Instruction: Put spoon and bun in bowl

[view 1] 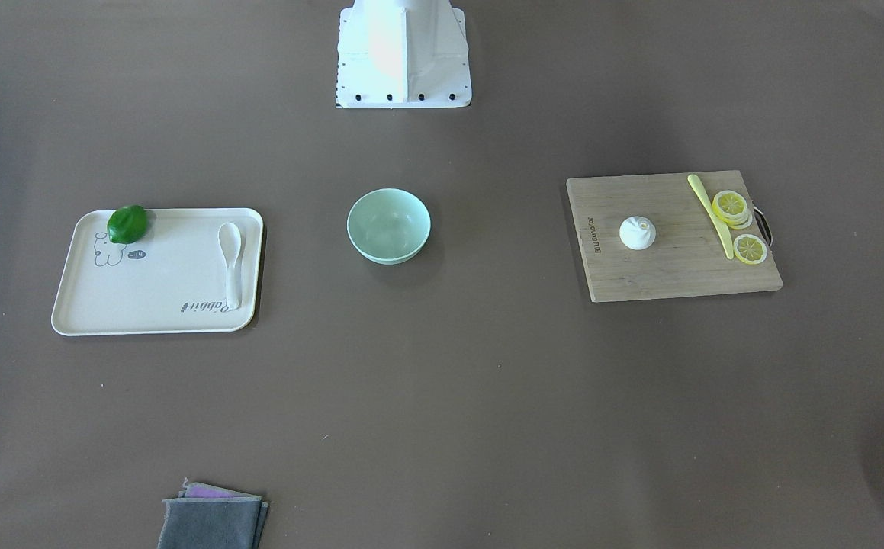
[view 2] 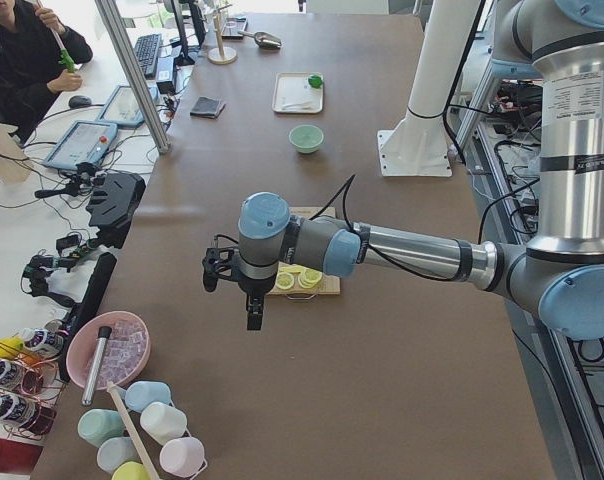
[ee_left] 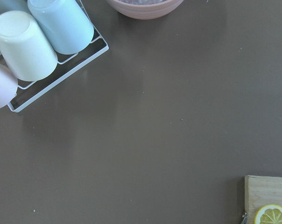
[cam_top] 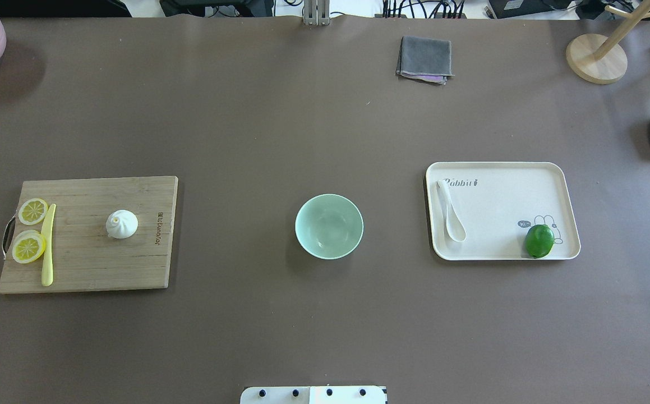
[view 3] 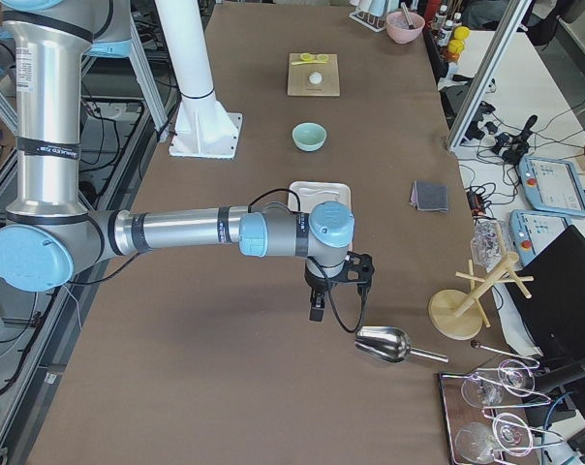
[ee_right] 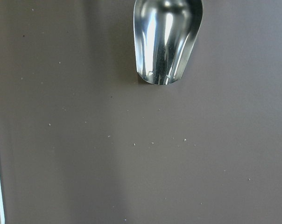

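Spoon [cam_top: 451, 212] and bun [cam_top: 121, 224] lie apart from both jaws.

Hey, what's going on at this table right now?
Nothing is being handled yet. The spoon lies on the tray with a lime, the bun sits on the cutting board, and the bowl between them is empty. The left gripper and right gripper hang over the table's opposite ends, away from all three.
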Tool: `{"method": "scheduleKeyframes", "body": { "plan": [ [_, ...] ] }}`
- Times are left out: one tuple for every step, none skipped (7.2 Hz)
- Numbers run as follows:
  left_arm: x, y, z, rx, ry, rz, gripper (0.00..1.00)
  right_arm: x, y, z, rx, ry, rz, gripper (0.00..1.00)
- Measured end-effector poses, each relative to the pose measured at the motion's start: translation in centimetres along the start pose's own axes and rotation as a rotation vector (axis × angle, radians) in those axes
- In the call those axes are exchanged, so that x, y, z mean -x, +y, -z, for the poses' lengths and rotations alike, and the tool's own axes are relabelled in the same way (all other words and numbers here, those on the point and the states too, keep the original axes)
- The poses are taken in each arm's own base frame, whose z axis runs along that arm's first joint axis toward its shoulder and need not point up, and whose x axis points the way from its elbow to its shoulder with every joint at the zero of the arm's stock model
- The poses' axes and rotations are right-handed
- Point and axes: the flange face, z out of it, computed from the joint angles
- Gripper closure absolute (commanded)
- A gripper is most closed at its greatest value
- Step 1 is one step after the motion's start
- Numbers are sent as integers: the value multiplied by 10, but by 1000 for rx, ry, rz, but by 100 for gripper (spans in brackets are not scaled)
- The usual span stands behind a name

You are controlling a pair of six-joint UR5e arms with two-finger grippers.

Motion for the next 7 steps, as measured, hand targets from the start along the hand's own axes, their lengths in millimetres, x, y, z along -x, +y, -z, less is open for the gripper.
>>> {"method": "scheduleKeyframes", "body": {
  "plan": [
    [3,3,1,-4,-1,4,2,1,-1,1,-3,-1,2,0],
    [7,6,3,-6,-1,11,2,2,-2,3,-6,-3,3,0],
    [9,7,3,-5,-1,18,2,4,-2,4,-8,-4,4,0],
    [10,8,2,-4,-2,22,2,5,-1,5,-10,-6,6,0],
    [11,8,1,-2,-4,26,2,6,0,7,-12,-8,8,0],
    [12,8,1,0,-5,28,2,8,0,8,-14,-11,11,0],
    [11,8,1,1,-6,29,2,9,-1,9,-16,-12,13,0]
  ]
}}
